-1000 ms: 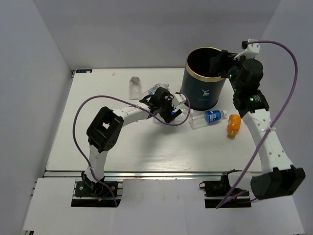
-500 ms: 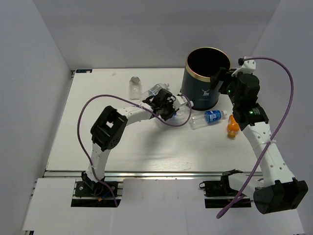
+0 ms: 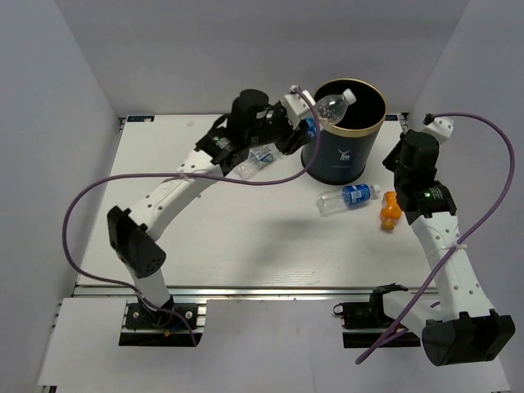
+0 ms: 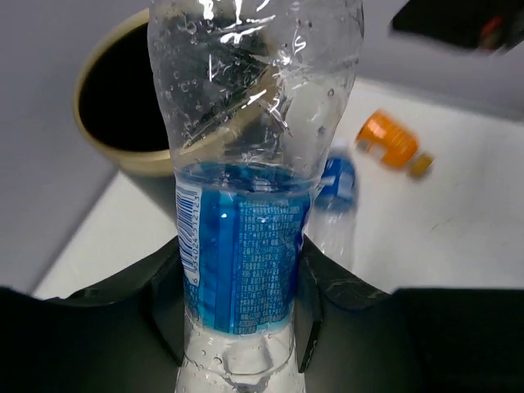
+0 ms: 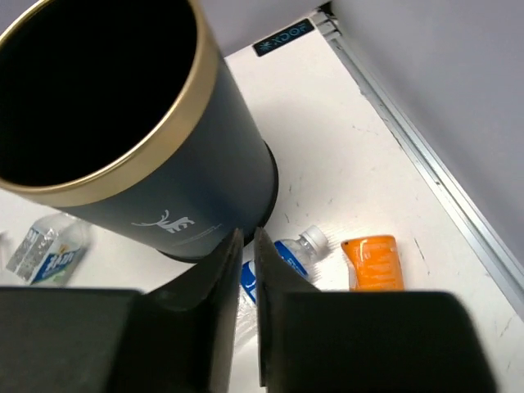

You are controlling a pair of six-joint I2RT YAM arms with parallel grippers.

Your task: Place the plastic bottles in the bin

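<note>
My left gripper (image 3: 301, 121) is shut on a clear plastic bottle (image 3: 331, 105) with a blue label. It holds the bottle in the air, and the capped end reaches over the gold rim of the dark bin (image 3: 344, 155). In the left wrist view the bottle (image 4: 241, 246) stands between the fingers (image 4: 308, 323), and the bin (image 4: 123, 160) lies behind it. A second blue-label bottle (image 3: 347, 197) lies on the table in front of the bin. My right gripper (image 5: 246, 246) is shut and empty, hovering right of the bin (image 5: 176, 192) above that bottle (image 5: 288, 255).
An orange bottle (image 3: 391, 209) lies just right of the lying bottle, under my right arm. Another clear bottle (image 3: 260, 155) lies left of the bin, partly hidden by my left arm. The table's right edge rail (image 5: 426, 176) runs close by.
My left gripper closed on the bottle beside the bin and lifted it up to the rim. My right gripper pulled back from the bin's opening to the right and shut.
</note>
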